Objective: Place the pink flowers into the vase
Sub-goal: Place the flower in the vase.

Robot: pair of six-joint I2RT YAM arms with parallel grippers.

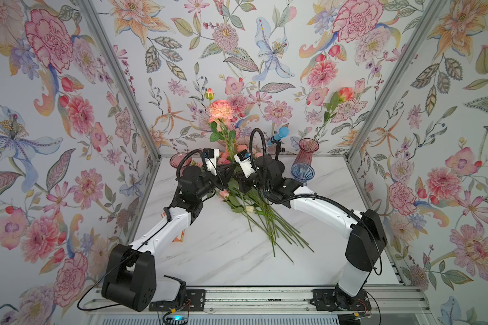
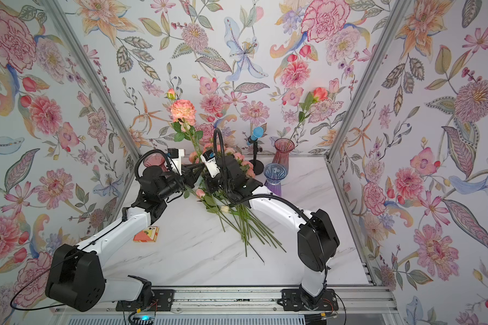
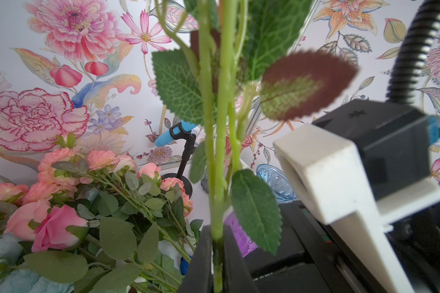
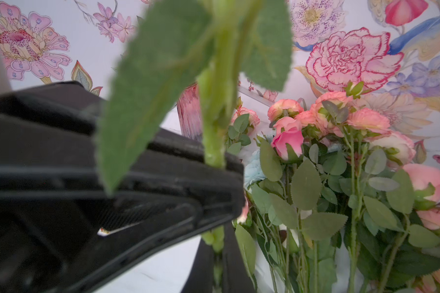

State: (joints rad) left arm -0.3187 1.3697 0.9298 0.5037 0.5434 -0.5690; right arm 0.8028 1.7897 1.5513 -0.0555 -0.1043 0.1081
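Pink flowers [image 1: 221, 111] salmon-pink, green stems — vase [image 1: 307, 153] pink — table [image 1: 223, 267] white, grey-veined marble.

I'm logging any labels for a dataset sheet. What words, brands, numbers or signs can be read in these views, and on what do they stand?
No text can be read anywhere.
White camera mount: small dark print, too small to read.
Black camera housing: a faint mark on its top, too blurred to read.
Orange card: a printed picture, no legible words.

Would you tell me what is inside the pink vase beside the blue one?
A single coral-pink flower stands in the pink vase, its stem's lower end hidden by tinted glass.
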